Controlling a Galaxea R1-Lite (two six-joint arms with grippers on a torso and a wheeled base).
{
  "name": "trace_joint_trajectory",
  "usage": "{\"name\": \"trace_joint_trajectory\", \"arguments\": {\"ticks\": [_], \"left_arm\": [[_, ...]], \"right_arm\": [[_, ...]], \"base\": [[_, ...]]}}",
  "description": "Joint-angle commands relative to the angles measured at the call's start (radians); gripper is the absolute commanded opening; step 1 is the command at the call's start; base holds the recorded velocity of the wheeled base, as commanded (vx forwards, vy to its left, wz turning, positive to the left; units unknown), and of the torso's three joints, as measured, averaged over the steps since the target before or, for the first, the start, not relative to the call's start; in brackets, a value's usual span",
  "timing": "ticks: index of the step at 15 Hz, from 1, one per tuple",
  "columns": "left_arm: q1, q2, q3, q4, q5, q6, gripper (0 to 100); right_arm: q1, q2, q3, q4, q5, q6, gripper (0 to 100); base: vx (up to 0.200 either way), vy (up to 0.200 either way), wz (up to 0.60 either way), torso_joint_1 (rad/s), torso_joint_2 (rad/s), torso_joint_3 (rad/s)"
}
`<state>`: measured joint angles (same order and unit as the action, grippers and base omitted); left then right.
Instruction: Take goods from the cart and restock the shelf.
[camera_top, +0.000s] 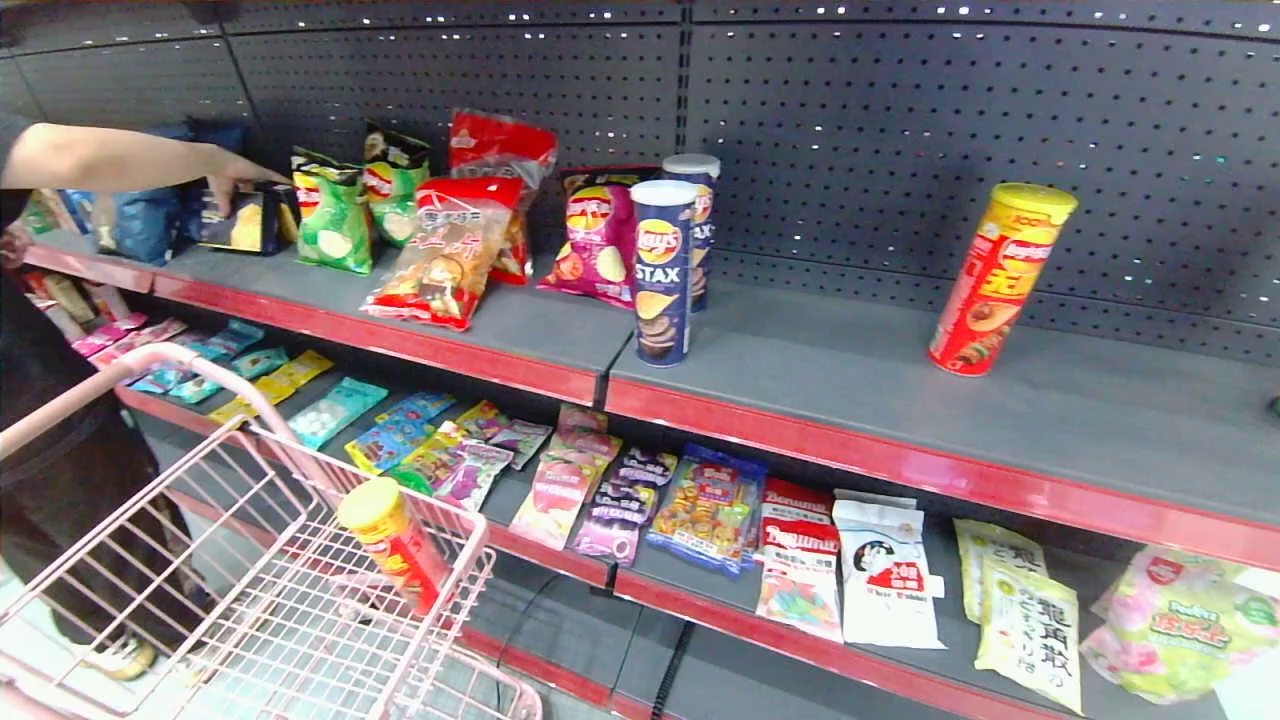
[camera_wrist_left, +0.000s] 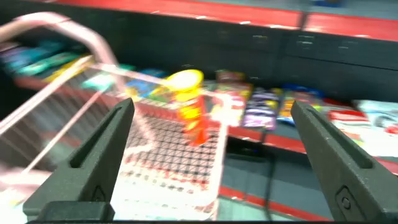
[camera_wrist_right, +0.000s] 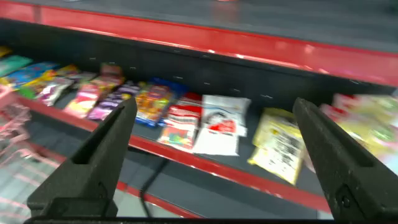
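Observation:
A red chip can with a yellow lid (camera_top: 393, 540) stands in the far corner of the pink wire cart (camera_top: 250, 600); the left wrist view has the same can (camera_wrist_left: 190, 106) ahead in the cart (camera_wrist_left: 124, 143). My left gripper (camera_wrist_left: 211, 162) is open, its fingers (camera_wrist_left: 93, 158) spread wide, short of the cart. A matching red can (camera_top: 1000, 278) stands upright on the grey upper shelf (camera_top: 1050, 400) at the right, with two blue cans (camera_top: 662, 270) near the middle. My right gripper (camera_wrist_right: 214, 162) is open and holds nothing, facing the lower shelf's snack packets (camera_wrist_right: 214, 124).
Chip bags (camera_top: 445, 250) lean along the upper shelf's left half, where a person's hand (camera_top: 235, 180) touches a dark bag (camera_top: 240, 220). Flat snack packets (camera_top: 800, 560) fill the lower shelf. A bare stretch of shelf lies between the blue cans and the red can.

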<state>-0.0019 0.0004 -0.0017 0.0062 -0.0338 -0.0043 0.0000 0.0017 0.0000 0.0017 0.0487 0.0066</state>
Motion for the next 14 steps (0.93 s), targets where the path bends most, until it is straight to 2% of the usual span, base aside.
{"name": "trace_joint_trajectory", "arguments": {"ticks": [1,6,14], "left_arm": [[0.0,0.0,0.0,0.0,0.0,0.0,100],[0.0,0.0,0.0,0.0,0.0,0.0,100],[0.0,0.0,0.0,0.0,0.0,0.0,100]], "right_arm": [[0.0,0.0,0.0,0.0,0.0,0.001,100],[0.0,0.0,0.0,0.0,0.0,0.004,100],[0.0,0.0,0.0,0.001,0.0,0.004,100]], "base": [[0.0,0.0,0.6,0.002,0.0,0.002],[0.0,0.0,0.0,-0.015,0.03,0.024],[0.0,0.0,0.0,-0.151,0.39,0.232]]}}
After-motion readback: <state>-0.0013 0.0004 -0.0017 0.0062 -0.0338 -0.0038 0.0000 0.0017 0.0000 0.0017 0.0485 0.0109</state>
